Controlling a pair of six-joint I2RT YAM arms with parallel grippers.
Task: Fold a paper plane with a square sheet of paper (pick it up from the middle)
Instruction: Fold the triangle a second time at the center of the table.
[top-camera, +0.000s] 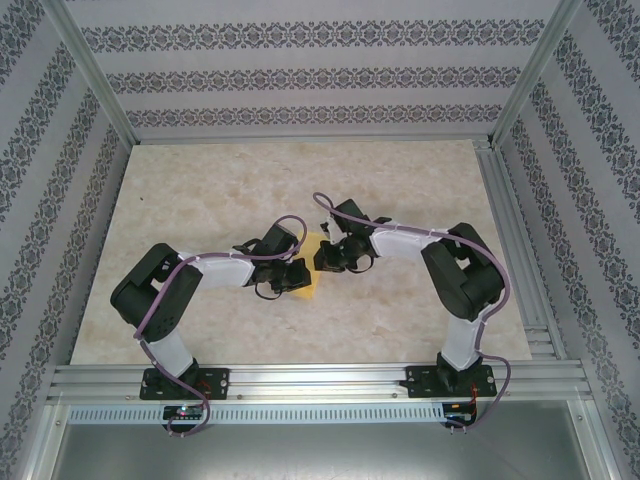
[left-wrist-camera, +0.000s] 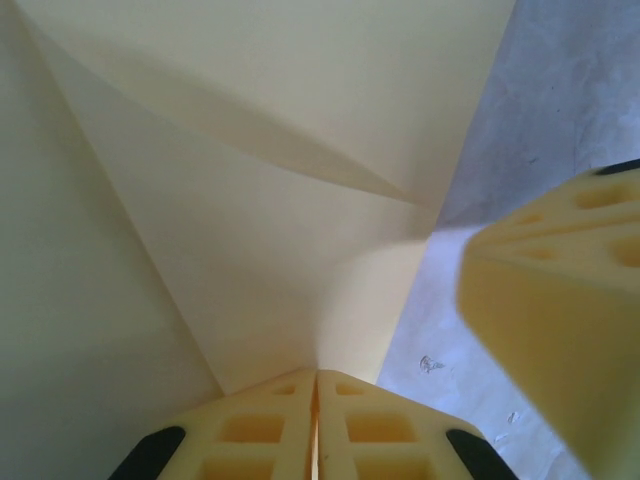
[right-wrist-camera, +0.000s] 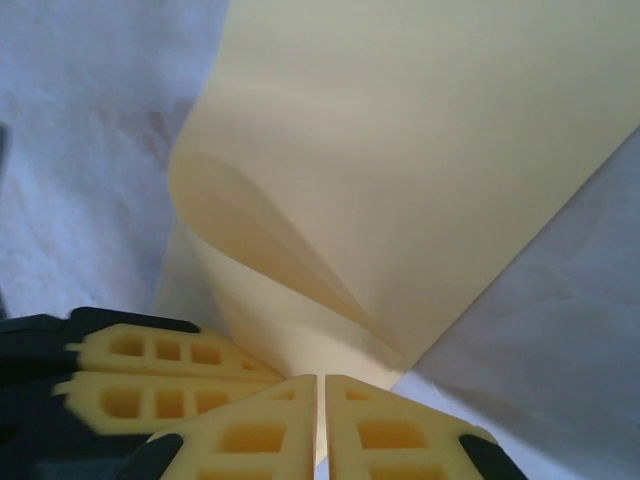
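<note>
Thin matt paper sheet; smooth marbled tabletop.

High rear overview; wrist views near paper

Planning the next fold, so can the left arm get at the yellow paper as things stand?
Likely yes: the left gripper is shut on the yellow paper, nothing in the way.
</note>
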